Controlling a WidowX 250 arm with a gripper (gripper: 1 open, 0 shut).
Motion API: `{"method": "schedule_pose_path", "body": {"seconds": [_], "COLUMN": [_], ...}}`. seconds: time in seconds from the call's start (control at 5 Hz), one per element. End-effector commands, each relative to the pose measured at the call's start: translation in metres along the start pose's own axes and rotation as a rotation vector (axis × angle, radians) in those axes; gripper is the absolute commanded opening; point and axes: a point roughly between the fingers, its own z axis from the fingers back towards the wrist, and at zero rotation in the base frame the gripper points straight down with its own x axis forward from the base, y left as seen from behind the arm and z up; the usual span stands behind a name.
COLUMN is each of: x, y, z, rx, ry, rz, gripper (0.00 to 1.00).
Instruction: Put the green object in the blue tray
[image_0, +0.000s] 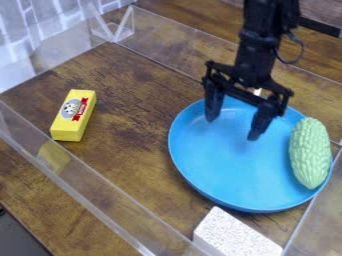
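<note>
The pale green bumpy gourd-like object (310, 151) lies on the right rim of the big round blue tray (221, 160), partly over its edge. My black gripper (237, 119) hangs over the tray's far inner part, to the left of the green object and apart from it. Its two fingers are spread wide and hold nothing.
A yellow rectangular block (72, 114) lies on the wooden table at the left. A white speckled sponge block (238, 236) sits at the front edge below the tray. Clear plastic walls (80, 200) border the table at left and front.
</note>
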Motion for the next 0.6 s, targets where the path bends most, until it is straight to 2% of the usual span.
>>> {"method": "schedule_pose_path", "body": {"seconds": [0.0, 0.4], "x": [0.013, 0.022], "y": [-0.02, -0.038], "z": [0.016, 0.009], "rx": [-0.014, -0.014], "ry": [-0.083, -0.095], "rz": [-0.07, -0.107], "gripper": [1.0, 1.0]}}
